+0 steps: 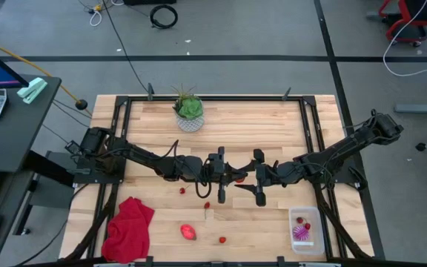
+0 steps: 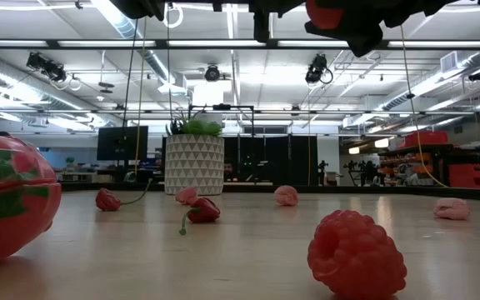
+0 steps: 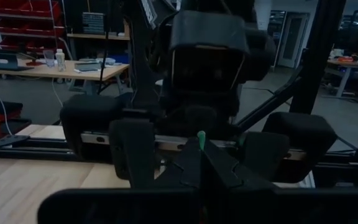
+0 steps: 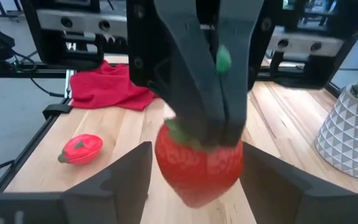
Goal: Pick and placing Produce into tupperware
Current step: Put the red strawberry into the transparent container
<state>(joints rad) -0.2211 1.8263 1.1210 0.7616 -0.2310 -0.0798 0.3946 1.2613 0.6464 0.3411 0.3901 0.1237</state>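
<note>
Wood tabletop [image 1: 273,126] w/ scattered berries [image 2: 357,254], left gripper [image 4: 219,134] clamped on strawberry [image 4: 197,165], right gripper [image 4: 196,152] apart, workshop bkgd.

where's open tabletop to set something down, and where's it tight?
Free: the back strip right of the plant pot, and bare wood between the red cloth and the tupperware, apart from two red pieces. Tight: centre, where both tools meet, left tool and right tool, over scattered berries.

The two grippers met nose to nose at mid-table, the left gripper [image 1: 220,180] pinching a strawberry [image 4: 197,163] inside the right gripper [image 1: 259,182]'s spread fingers. Berries [image 1: 204,205] littered the wood just below them. The tupperware [image 1: 306,230] sat well off beside the right arm, the path open.
</note>
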